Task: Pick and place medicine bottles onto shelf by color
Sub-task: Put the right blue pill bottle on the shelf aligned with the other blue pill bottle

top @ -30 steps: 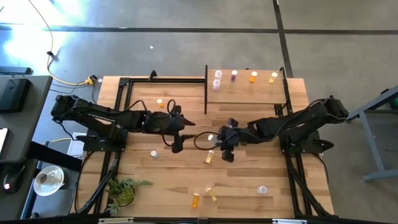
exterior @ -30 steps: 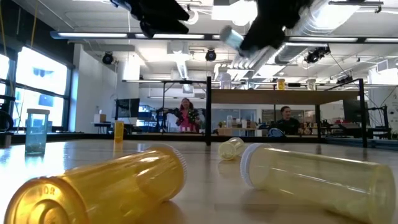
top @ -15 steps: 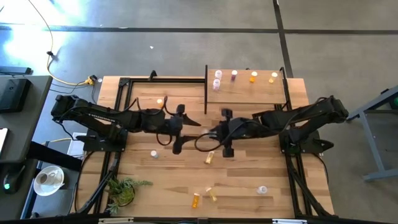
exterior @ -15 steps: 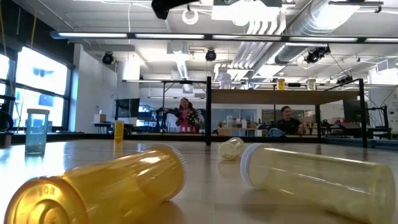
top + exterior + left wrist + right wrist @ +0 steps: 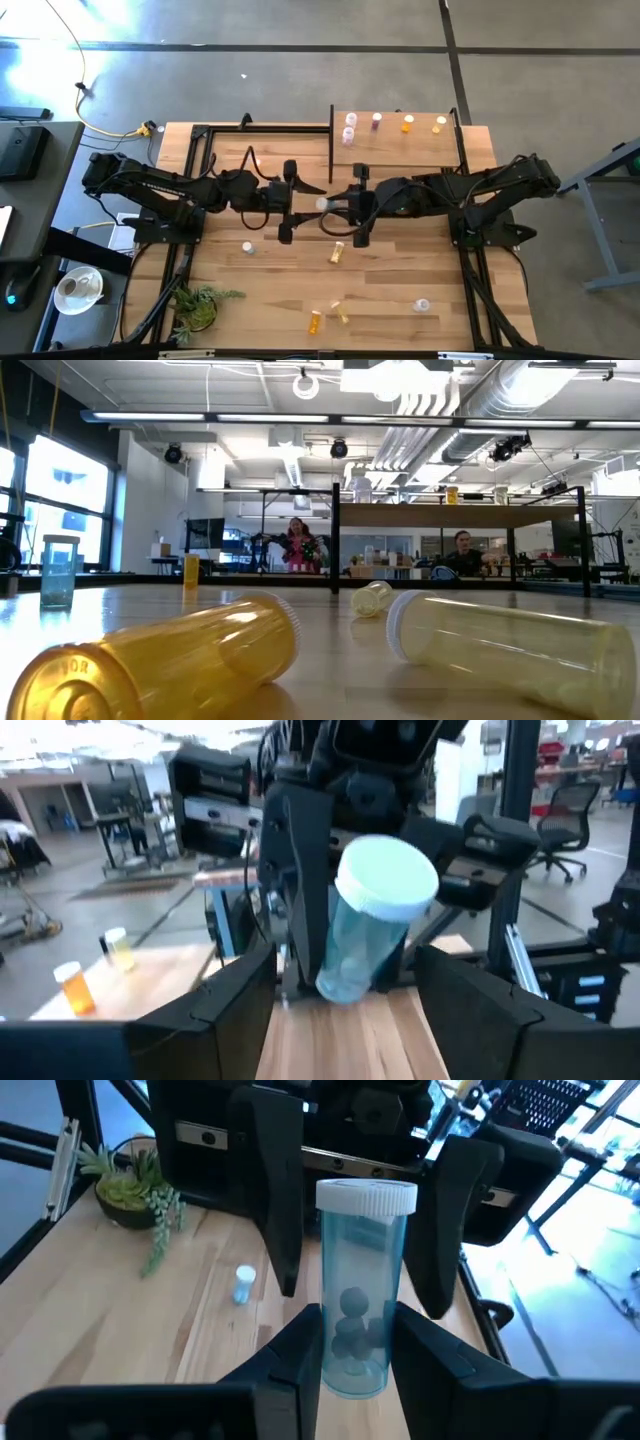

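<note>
A grey-teal medicine bottle (image 5: 362, 1290) with a white cap (image 5: 386, 880) hangs over the table's middle, with my right gripper (image 5: 342, 206) shut on it. My left gripper (image 5: 292, 200) faces it from the left, open. Its two fingers (image 5: 272, 1200) stand on either side of the cap end without touching. The shelf (image 5: 425, 150), a light-wood board at the far right, carries pink (image 5: 349, 128), purple (image 5: 377, 119), orange (image 5: 407, 124) and yellow (image 5: 439, 124) bottles standing on their bases. Neither gripper shows in the low view. My right gripper pinches the bottle's lower body near its base (image 5: 356, 1365) between its two fingers (image 5: 300, 1350). It comes from the table's right, about level and slanting a little down. The bottle sticks out ahead along the fingers, cap toward my left gripper, lifted clear of the table.
Loose bottles lie on the near half of the table: a yellow one (image 5: 337, 252), a small one (image 5: 247, 247), an orange (image 5: 316, 321), another yellow (image 5: 341, 313) and a clear one (image 5: 421, 304). A green plant (image 5: 195, 305) sits at the near left corner. People sit in the room beyond.
My right gripper has risen with the teal bottle, gone toward my left gripper and rolled, leaving the low view's top. My left gripper has tipped up to level and risen a little, staying open. The bottle's cap end now stands between the left fingers.
</note>
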### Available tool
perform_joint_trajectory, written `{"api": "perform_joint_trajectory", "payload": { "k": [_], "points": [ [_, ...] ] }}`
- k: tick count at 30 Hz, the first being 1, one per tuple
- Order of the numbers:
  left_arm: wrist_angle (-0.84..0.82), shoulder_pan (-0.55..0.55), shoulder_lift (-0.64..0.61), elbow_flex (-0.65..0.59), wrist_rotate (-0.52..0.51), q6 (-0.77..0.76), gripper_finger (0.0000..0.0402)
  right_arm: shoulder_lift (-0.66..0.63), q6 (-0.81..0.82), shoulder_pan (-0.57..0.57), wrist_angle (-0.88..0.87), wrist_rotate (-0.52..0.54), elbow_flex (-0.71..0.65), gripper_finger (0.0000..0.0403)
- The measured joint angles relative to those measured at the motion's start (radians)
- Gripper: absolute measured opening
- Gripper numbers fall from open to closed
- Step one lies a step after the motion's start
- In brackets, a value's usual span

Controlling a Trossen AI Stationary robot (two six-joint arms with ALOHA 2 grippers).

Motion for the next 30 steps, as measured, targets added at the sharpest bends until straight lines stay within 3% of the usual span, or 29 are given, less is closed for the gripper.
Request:
{"api": "perform_joint_trajectory", "payload": {
  "k": [15,30],
  "points": [
    [0.091,0.000,0.001,0.000,0.052,0.018,0.0221,0.000,-0.025,0.000,0.074,0.000,0.000,0.0090],
    [0.106,0.001,0.000,0.000,0.047,0.064,0.0112,-0.001,-0.020,-0.039,0.084,-0.031,0.000,0.0090]
  ]
}}
